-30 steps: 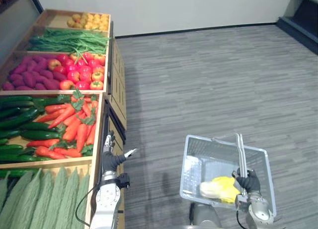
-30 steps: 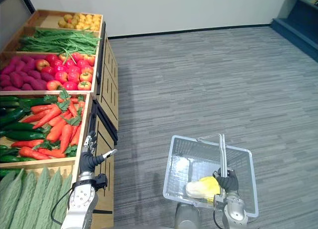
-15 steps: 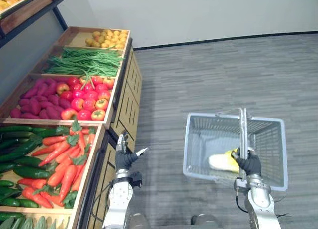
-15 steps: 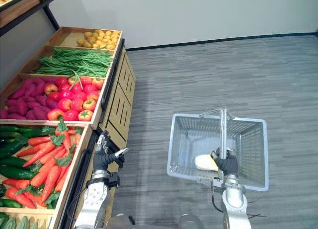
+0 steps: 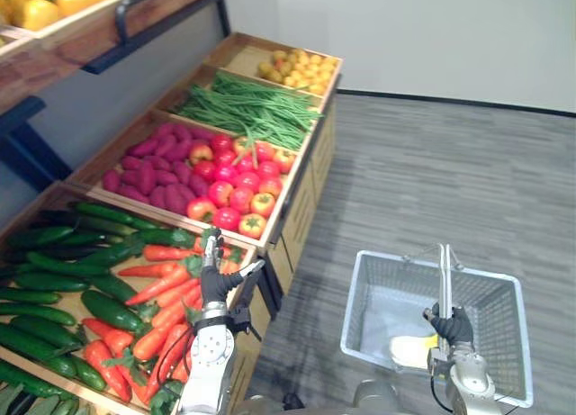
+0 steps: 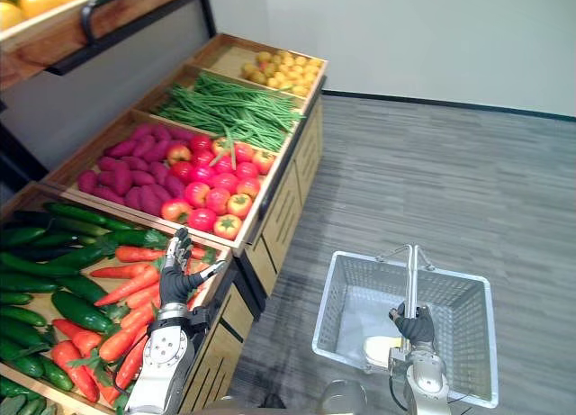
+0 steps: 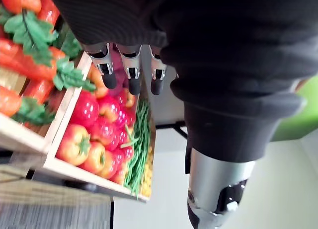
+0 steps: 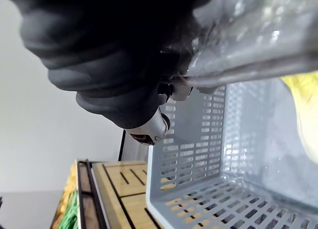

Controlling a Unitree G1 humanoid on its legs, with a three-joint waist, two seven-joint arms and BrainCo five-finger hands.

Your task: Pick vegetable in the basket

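A grey plastic basket [image 5: 490, 300] hangs over the floor at the lower right. My right hand [image 5: 453, 328] is shut on its upright handle [image 5: 444, 275], which also shows in the right wrist view [image 8: 258, 55]. A pale yellow-white leafy vegetable [image 5: 412, 350] lies on the basket's bottom. My left hand [image 5: 216, 284] is open with straight fingers [image 7: 130, 70] and holds nothing. It hovers over the far right corner of the carrot crate [image 5: 162, 293], close above the carrots.
The wooden stand on the left holds crates of cucumbers [image 5: 63, 280], tomatoes [image 5: 236, 194], purple sweet potatoes [image 5: 148, 167], green beans [image 5: 252, 113] and small yellow fruit [image 5: 297, 68]. An upper shelf [image 5: 108, 19] overhangs the back. Grey carpet [image 5: 450, 172] lies to the right.
The camera has swung toward the stand, so the whole picture has shifted. My left hand now sits over the carrots instead of beside the crate's front. My right hand keeps its hold on the handle.
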